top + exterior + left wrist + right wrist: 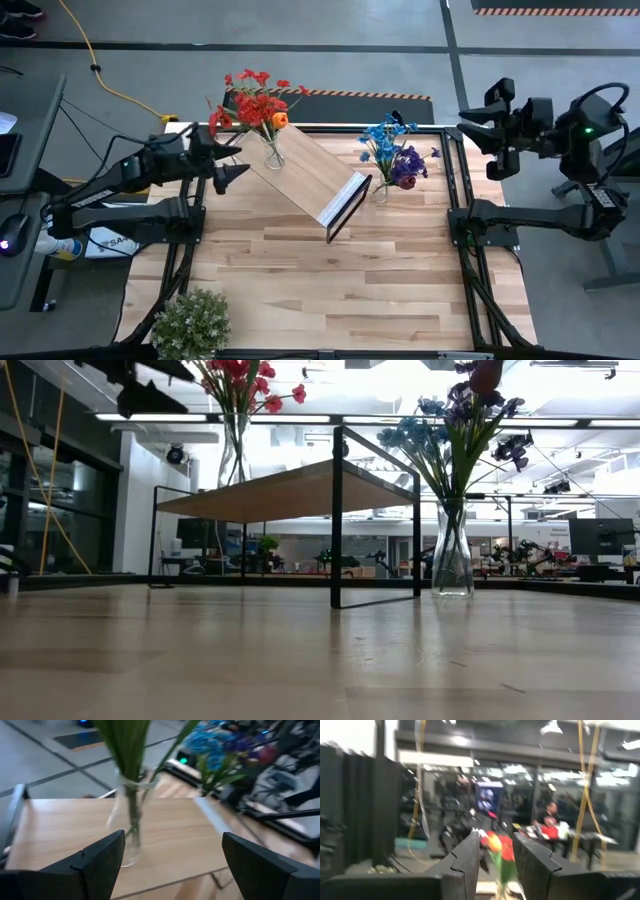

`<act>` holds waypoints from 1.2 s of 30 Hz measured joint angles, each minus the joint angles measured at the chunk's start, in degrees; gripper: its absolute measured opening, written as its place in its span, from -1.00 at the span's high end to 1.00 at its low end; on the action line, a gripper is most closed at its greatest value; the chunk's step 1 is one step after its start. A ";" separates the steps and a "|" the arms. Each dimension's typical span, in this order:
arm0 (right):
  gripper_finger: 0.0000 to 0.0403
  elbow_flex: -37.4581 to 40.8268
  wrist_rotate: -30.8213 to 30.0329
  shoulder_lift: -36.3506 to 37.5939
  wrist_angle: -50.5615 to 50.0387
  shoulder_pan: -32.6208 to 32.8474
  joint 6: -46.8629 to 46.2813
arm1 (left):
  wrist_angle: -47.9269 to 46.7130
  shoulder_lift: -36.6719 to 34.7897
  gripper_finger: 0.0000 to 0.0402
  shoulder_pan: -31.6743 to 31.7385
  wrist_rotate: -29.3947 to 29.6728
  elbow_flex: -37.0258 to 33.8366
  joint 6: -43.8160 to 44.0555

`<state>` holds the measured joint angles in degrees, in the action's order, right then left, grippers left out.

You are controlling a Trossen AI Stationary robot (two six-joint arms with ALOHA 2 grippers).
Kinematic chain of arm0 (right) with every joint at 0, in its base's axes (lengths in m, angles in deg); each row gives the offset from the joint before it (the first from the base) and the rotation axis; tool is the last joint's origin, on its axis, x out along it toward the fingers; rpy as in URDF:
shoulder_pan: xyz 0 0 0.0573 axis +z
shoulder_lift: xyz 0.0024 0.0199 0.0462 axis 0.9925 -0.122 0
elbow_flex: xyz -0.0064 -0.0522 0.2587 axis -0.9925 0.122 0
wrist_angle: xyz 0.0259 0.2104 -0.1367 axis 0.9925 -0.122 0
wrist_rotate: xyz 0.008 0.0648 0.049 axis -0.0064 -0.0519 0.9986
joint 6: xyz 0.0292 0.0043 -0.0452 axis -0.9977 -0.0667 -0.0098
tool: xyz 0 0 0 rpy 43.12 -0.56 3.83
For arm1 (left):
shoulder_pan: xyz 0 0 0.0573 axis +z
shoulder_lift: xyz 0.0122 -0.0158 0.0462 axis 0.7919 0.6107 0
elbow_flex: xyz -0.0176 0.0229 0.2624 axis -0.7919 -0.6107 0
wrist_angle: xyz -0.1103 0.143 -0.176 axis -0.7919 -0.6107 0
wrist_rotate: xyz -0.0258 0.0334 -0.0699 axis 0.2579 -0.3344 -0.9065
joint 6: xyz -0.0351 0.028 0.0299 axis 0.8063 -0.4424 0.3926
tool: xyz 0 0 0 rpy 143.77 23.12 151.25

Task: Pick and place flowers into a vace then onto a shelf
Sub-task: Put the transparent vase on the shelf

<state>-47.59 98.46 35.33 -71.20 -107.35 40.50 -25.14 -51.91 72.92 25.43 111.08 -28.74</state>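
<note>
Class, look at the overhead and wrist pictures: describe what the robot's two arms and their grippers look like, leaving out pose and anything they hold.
Both arms are black, built of jointed segments. The left gripper has two dark, pointed fingers with stepped notches on their inner edges. The right gripper looks the same, its fingers flat and angular. A green light glows on the right arm, and black cables loop around it.

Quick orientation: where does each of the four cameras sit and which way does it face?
High: overhead, looking down; both arms, shelf.
Low: tabletop height, looking across under the shelf; left gripper at top.
Left wrist: behind open left gripper, facing red flowers' vase.
Right wrist: raised right gripper, facing the room.
Shared: blue flowers appear in high, low, left wrist.
</note>
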 joint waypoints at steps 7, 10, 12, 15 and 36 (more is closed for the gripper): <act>0.45 0.00 -6.84 4.69 -10.86 0.00 -0.21 | 0.05 -3.84 -0.82 0.00 -3.85 0.00 1.54; 0.45 -0.02 -9.15 7.24 -15.61 0.00 -1.89 | 0.23 -4.75 -0.83 0.00 -4.60 0.00 2.38; 0.45 -0.04 -9.88 8.67 -19.50 0.00 -4.47 | 0.61 -4.89 -0.83 0.02 -4.70 0.00 2.65; 0.45 -0.04 -9.39 10.22 -26.20 0.00 -8.42 | 0.52 -4.80 -0.81 0.02 -4.90 0.40 2.78; 0.45 7.08 -5.65 11.85 -66.13 0.00 -30.56 | 0.99 -4.59 -0.79 0.02 -4.93 1.95 3.66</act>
<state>-40.50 92.80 47.17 -137.34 -107.35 9.94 -24.15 -56.50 72.94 20.51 113.02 -25.07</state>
